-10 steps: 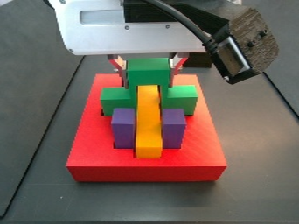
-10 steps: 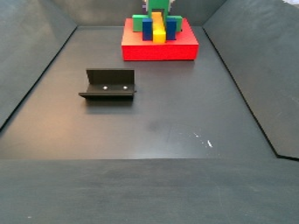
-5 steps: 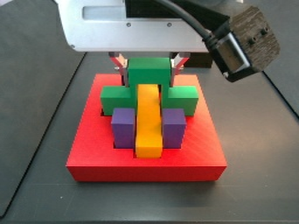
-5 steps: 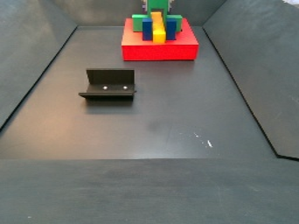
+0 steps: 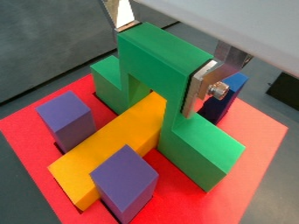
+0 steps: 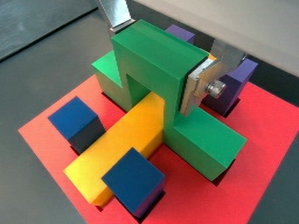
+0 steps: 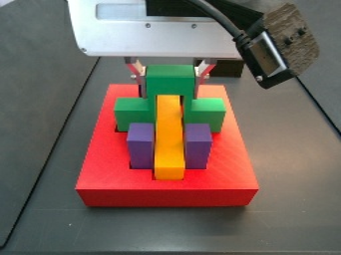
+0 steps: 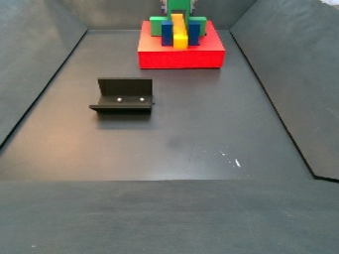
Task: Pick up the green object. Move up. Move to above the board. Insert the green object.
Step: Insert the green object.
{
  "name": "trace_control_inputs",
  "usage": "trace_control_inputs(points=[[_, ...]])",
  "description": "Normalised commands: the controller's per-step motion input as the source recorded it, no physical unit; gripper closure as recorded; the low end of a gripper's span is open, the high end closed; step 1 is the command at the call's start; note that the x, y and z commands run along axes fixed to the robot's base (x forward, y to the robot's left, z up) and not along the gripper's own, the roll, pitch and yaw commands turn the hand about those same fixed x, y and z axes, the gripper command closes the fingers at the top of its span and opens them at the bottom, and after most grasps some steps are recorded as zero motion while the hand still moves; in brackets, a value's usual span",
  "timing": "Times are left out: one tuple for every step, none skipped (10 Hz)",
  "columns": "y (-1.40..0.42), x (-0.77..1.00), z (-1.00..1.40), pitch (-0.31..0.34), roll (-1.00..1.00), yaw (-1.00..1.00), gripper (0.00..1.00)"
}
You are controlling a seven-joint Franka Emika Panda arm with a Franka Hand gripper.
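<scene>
The green object [image 5: 163, 96] is seen seated on the board [image 7: 167, 189], straddling the yellow bar [image 6: 128, 144] with its side cubes down in the slots; it is judged rigid, light and smooth-faced, best taken by the flat sides of the raised middle cube. The gripper [image 6: 158, 44] is held vertically above the board, its silver fingers [image 5: 208, 80] clamped on that middle cube, purple blocks [image 5: 68, 118] flanking the bar.
</scene>
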Motion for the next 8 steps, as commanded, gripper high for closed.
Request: trace_control_inputs(points=[[0.00, -0.20, -0.12, -0.193, -0.02, 0.17, 1.00], [0.00, -0.13, -0.03, -0.130, 0.00, 0.14, 1.00], [0.00, 0.00, -0.03, -0.013, 0.00, 0.02, 1.00], [0.00, 0.00, -0.09, -0.021, -0.03, 0.00, 1.00], [0.00, 0.09, -0.14, -0.036, 0.00, 0.05, 1.00], [0.00, 0.13, -0.25, -0.037, 0.01, 0.02, 1.00], [-0.03, 0.02, -0.38, -0.059, 0.08, 0.00, 1.00], [-0.03, 0.00, -0.44, -0.066, 0.12, 0.00, 1.00]])
